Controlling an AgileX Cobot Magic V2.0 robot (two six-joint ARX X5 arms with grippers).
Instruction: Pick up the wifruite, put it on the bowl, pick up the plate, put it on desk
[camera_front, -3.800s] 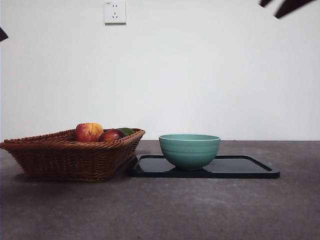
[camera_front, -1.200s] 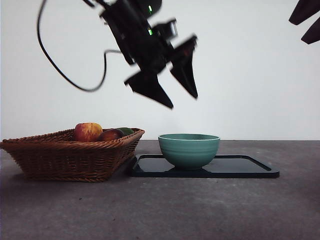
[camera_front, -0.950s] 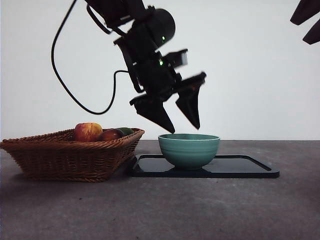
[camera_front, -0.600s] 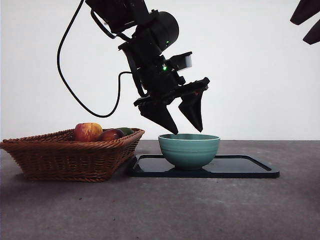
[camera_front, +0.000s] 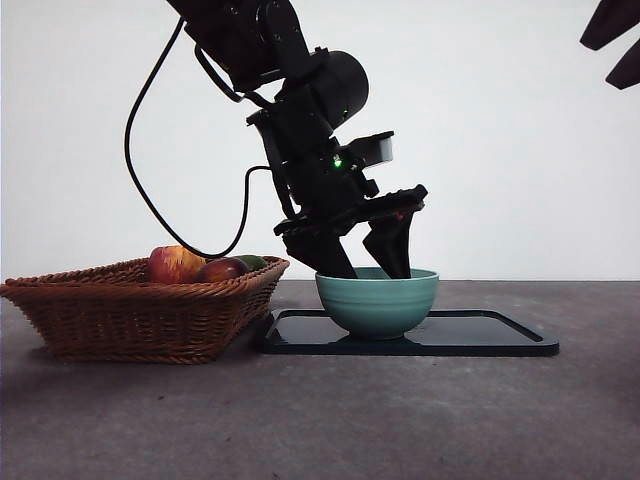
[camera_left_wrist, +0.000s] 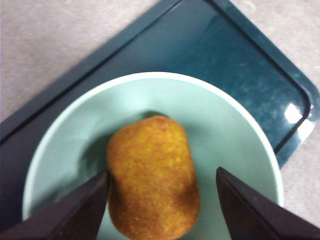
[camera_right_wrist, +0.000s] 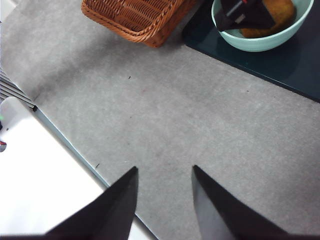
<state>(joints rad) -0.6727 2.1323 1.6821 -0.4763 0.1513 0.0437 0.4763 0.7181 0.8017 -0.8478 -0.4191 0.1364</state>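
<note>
A brown fuzzy wifruite (camera_left_wrist: 152, 175) lies inside the teal-green bowl (camera_front: 378, 300), and the right wrist view also catches the wifruite (camera_right_wrist: 272, 15). The bowl (camera_left_wrist: 165, 76) stands on the dark plate (camera_front: 480, 335), a flat tray with a raised edge, on the desk (camera_front: 320, 420). My left gripper (camera_front: 370, 265) reaches down into the bowl. In the left wrist view my left gripper (camera_left_wrist: 161, 171) is open, one jaw on each side of the wifruite. My right gripper (camera_right_wrist: 164, 168) hangs open high above bare desk (camera_right_wrist: 175, 110) and appears in the front view's top right corner (camera_front: 612, 40).
A brown wicker basket (camera_front: 130, 310) stands just left of the plate and holds a red-yellow apple (camera_front: 177, 264) and other fruit. In the right wrist view the basket (camera_right_wrist: 135, 17) lies beside the plate (camera_right_wrist: 295, 65). The desk's edge (camera_right_wrist: 70, 150) runs beneath the right arm.
The left arm came in from above and dropped steadily. Its open jaws went from well above the bowl to below the rim. The right gripper stayed at the top right corner.
</note>
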